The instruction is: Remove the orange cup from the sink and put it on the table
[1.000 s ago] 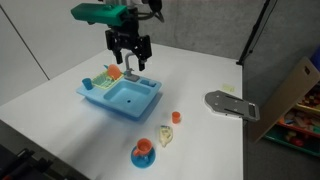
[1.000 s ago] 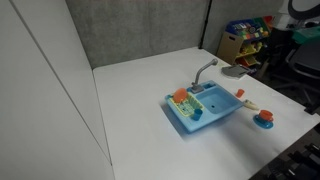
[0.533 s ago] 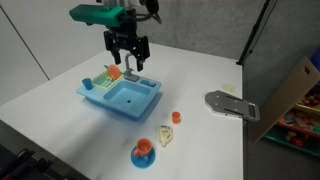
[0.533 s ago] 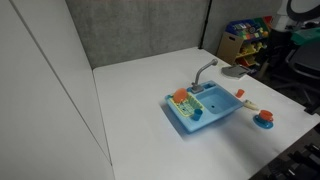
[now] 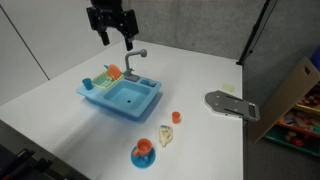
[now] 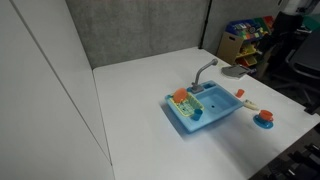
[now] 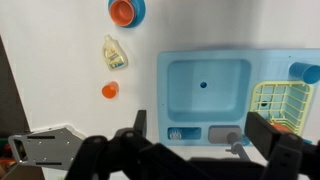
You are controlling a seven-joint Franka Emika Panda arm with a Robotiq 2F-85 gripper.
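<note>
The robot's black fingers stand wide apart with nothing between them, high above the light blue plastic toy sink in an exterior view. In the wrist view they frame the near edge of the sink's rectangular basin, by the grey curved faucet. The tiny orange-red plastic cup sits upright on the white desk, outside the sink, between it and the flat grey metal plate. Near the cup lies a small pale toy bottle, and beyond it a larger orange cup on a round blue saucer. A yellow-green rack piece fills the sink's side section.
</note>
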